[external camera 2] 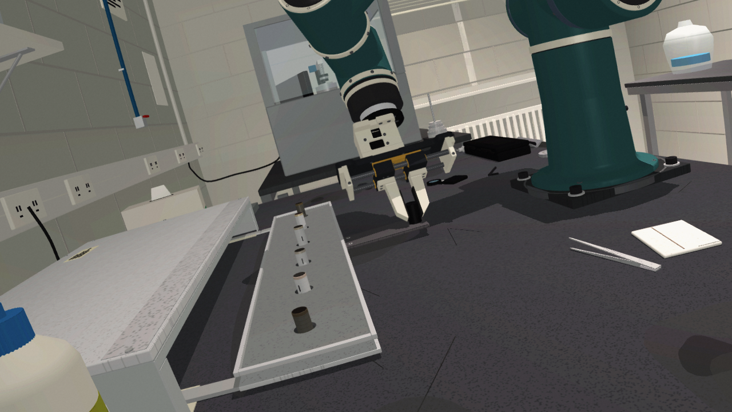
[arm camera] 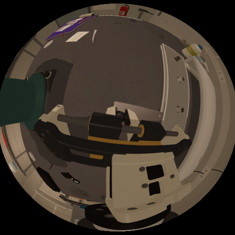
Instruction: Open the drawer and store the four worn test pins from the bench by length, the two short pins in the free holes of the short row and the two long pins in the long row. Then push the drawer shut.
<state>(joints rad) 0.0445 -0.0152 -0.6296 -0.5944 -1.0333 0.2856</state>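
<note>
A dark test pin (external camera 2: 412,211) stands upright on a low grey tray (external camera 2: 389,233) on the bench, partly hidden between my fingers. I grip this pin in my closed gripper (external camera 2: 409,215), which points down at the tray just right of the drawer's far end. From the wrist camera only the pin's top (arm camera: 120,114) shows between the fingers (arm camera: 121,112). The drawer (external camera 2: 307,287) is pulled out of the grey cabinet (external camera 2: 117,287). Its insert carries one visible row of pins: a dark pin (external camera 2: 302,317) at the near end, four pale pins (external camera 2: 302,256), and a dark pin (external camera 2: 300,207) at the far end.
The arm's green base (external camera 2: 588,102) stands on the bench at the right. Tweezers (external camera 2: 614,253) and a white card (external camera 2: 675,238) lie in front of it. A white bottle (external camera 2: 36,369) stands near the lower left. A black case (external camera 2: 496,147) lies at the bench's back.
</note>
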